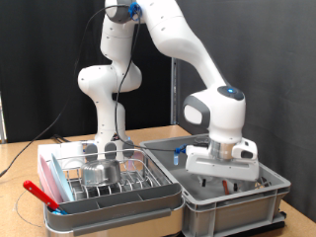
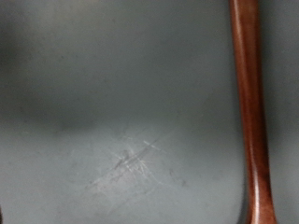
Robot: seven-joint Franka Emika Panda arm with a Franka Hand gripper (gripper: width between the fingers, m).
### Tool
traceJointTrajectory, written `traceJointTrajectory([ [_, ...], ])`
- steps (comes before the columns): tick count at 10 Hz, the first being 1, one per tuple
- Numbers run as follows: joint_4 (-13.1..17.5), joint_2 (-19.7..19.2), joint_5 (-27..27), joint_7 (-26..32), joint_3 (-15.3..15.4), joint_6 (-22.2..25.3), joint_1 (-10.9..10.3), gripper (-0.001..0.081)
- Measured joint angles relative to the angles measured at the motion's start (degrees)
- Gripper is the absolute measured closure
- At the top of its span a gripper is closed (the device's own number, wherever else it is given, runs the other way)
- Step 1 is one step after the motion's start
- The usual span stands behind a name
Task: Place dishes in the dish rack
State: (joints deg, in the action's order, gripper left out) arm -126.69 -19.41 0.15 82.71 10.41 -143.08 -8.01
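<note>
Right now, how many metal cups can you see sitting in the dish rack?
1. A shiny metal cup sits in the middle of the dish rack, at the exterior view's left. Others could be hidden inside the grey tub, where the pincer is lowered.

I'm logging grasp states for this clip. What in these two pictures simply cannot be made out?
- Tub contents: same view, the wall and hand cover them.
- Brown-red handle: wrist view, blurred and cut off by the picture's edges; what it is stays unclear.
- Items in the dish rack: too small to identify beyond a shiny metal cup, two plates and a red-handled utensil.
</note>
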Motion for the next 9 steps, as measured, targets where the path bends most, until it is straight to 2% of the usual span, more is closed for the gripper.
traceJointTrajectory([
  [6,4.5,-6.2,-2.2,0.0,-0.3,-1.5,-0.3,-0.0002],
  [9,5.7,-8.1,-3.7,0.0,-0.4,-1.4,-0.4,-0.0002],
])
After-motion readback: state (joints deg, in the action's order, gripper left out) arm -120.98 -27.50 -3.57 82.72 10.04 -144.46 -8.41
